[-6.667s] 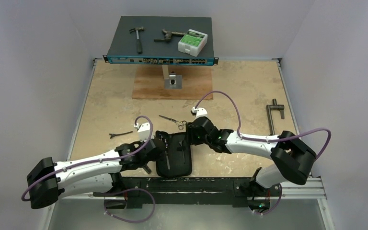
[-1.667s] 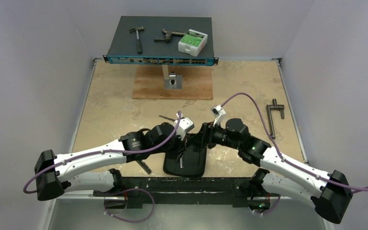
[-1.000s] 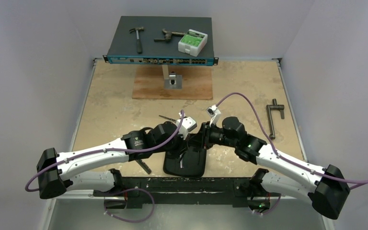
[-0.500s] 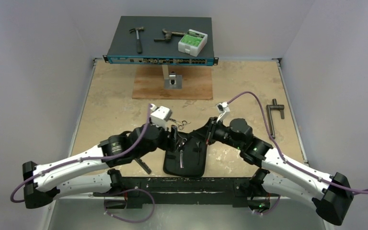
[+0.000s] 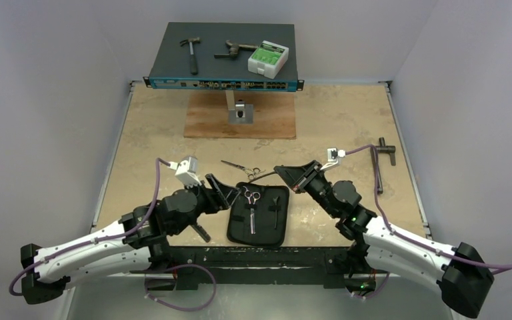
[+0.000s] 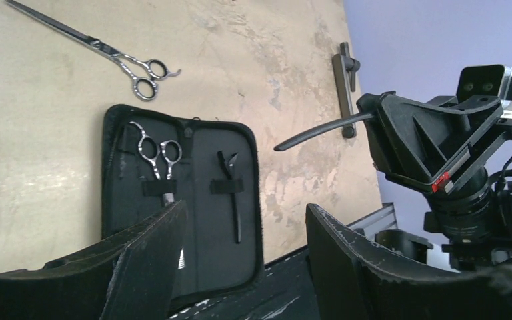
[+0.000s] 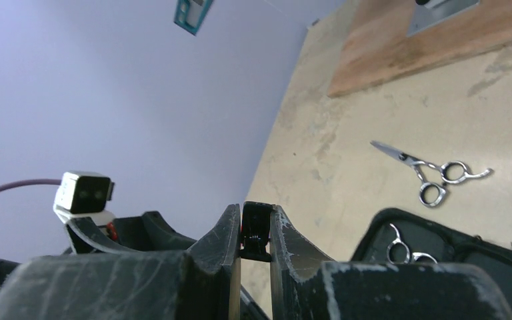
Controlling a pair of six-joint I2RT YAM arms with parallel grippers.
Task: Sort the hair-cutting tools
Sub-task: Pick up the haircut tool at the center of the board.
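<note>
Top external view is showing the tabletop [image 5: 160,133] with an open black zip case [image 5: 263,230] lying at the middle of its near edge. One pair of scissors [image 5: 250,199] and a black clip [image 5: 275,210] are already sitting strapped inside. The loose scissors [image 5: 241,167] are lying just beyond the case's far edge, their long axis running from the blade tip at far left to the rings at near right.

The left claw [image 5: 220,190] is hovering off the case's far-left corner, gaping wide and carrying nothing. It is sitting nearer the loose scissors, which are lying ahead of it and slightly right. Its arm is reaching in raised from the near-left corner.

The right claw [image 5: 285,175] is pinching a slim black tool [image 6: 313,133], comb or clip I cannot tell. The tool's tip is pointing left towards the rings.
</note>
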